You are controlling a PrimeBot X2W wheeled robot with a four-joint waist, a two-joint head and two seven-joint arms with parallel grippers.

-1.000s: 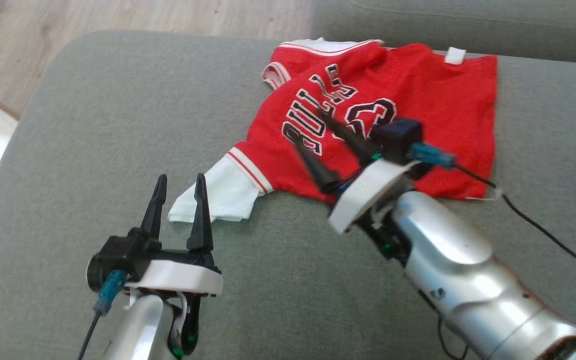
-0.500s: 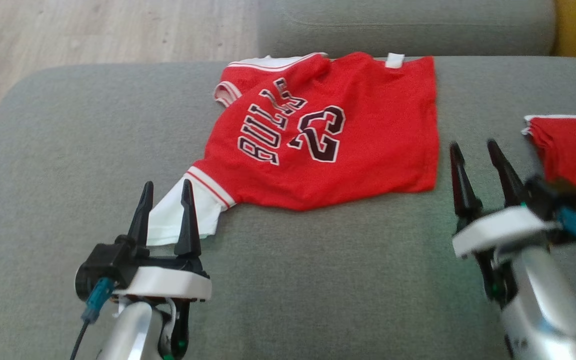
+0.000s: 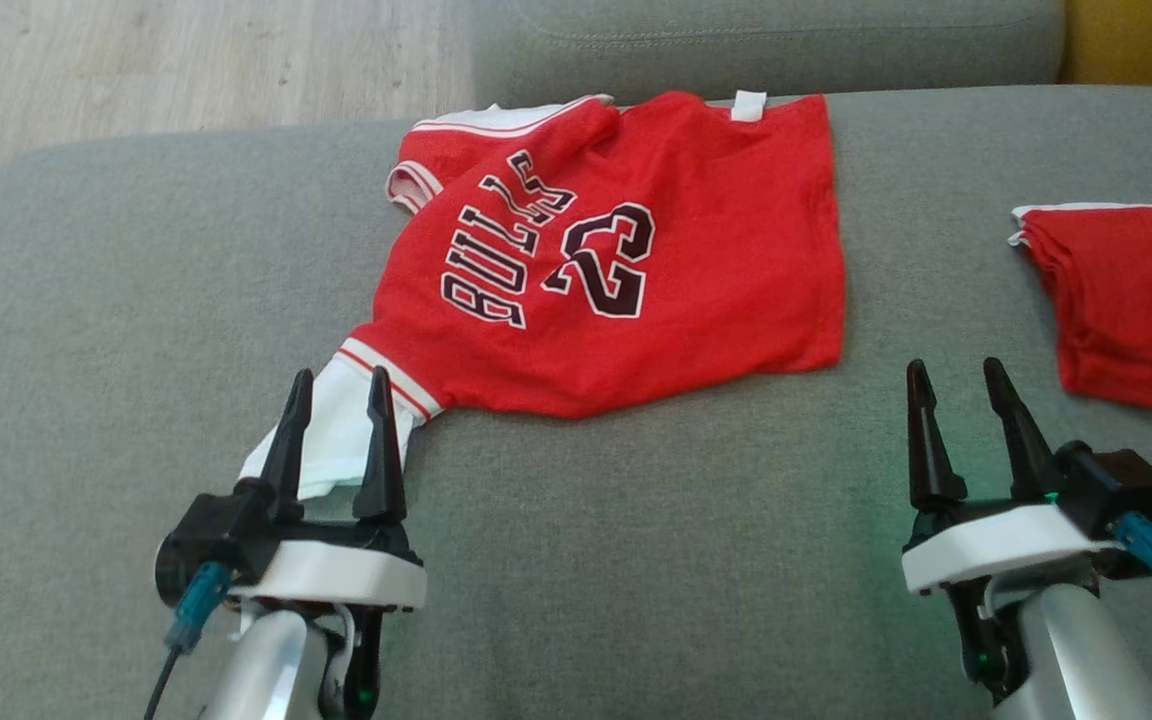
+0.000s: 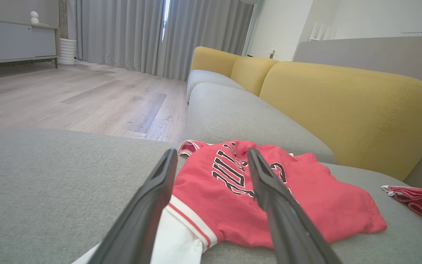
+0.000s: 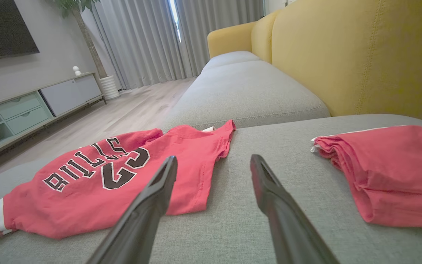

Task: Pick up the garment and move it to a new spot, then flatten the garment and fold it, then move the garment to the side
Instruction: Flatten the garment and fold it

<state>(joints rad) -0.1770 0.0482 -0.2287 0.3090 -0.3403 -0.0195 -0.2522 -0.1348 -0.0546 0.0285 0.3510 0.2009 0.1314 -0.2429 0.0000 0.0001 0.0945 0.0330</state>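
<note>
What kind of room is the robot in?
Most likely a living room in a home: a grey sofa with yellow back cushions, long grey curtains, and a low cabinet under a dark screen.

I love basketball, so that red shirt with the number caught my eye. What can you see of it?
The jersey is red, soft-looking fabric, printed with BULLS and 23 in dark characters outlined white. A white sleeve with red-striped trim points toward the robot; a small white tag shows at the far edge. It lies spread but wrinkled, one corner folded over, on the grey sofa cushion. The left gripper stands open at the sleeve; whether it touches is unclear.
</note>
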